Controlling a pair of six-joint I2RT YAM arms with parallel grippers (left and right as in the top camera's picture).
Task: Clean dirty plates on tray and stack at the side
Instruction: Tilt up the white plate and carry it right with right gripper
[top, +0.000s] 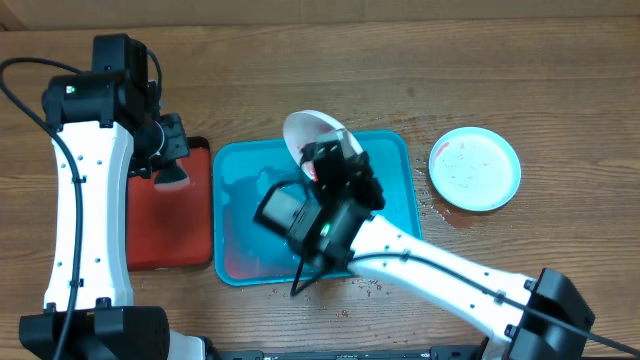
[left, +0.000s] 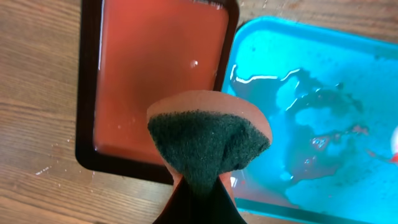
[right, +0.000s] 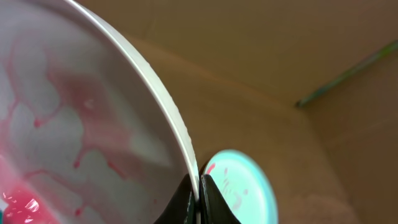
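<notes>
Left tool (left: 196, 200) clamps sponge (left: 208, 140); right tool (right: 198, 198) clamps white plate (right: 93, 124)

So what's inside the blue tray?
The tray holds puddled water with red streaks. The right gripper holds a white plate tilted over its far edge. The arm hides the rest.

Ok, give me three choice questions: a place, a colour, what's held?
1. Where is the light-blue-rimmed round plate? A on the wooden table, right of the turquoise plastic tray; B in the tray; C held up.
2. The orange sponge's scrubbing face, in the left fingers, is? A yellow; B dark green; C white.
3. The white round plate is? A on the table; B pinched by its rim in the right fingers; C broken.
A, it sits on wood; B, pad looks green; B, fingers clamp the rim.
</notes>
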